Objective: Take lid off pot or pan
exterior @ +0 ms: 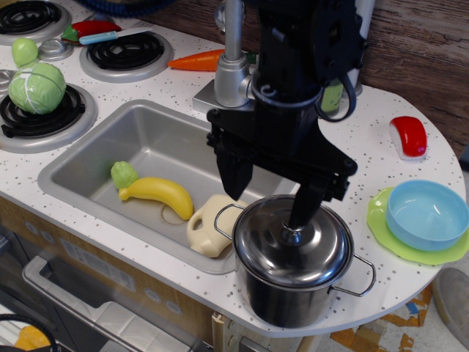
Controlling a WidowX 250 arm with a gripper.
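gripper [271, 196]: mine, black, jaws spread wide, nothing held between them.
left-side finger [236, 170]: tip hangs over the sink edge, just beyond the pot's rim, near the wire handle.
right-side finger [306, 204]: tip comes down at the knob in the lid's centre; looks to be at or against it, can't confirm contact from this angle.
lid [293, 251]: shiny, domed steel, seated on the pot, directly below my gripper; knob [293, 236] mostly hidden by the right-side finger.
pot [293, 290]: steel stockpot on the counter's front edge, right of the sink, wire loop handles showing on both sides.
sink [110, 150]: to the left of the pot; holds a yellow banana [157, 193], a small green vegetable [123, 174] touching the banana's end, and a beige piece [209, 229] just beside the pot.
faucet [233, 66]: behind the sink, partly covered by my arm.
counter [352, 161]: white speckled; blue bowl [429, 214] on a green plate [385, 235] to the right of the pot, red item [410, 136] further back.
stove side: cabbage [37, 86] on a burner at far left, carrot [198, 60] behind the sink.
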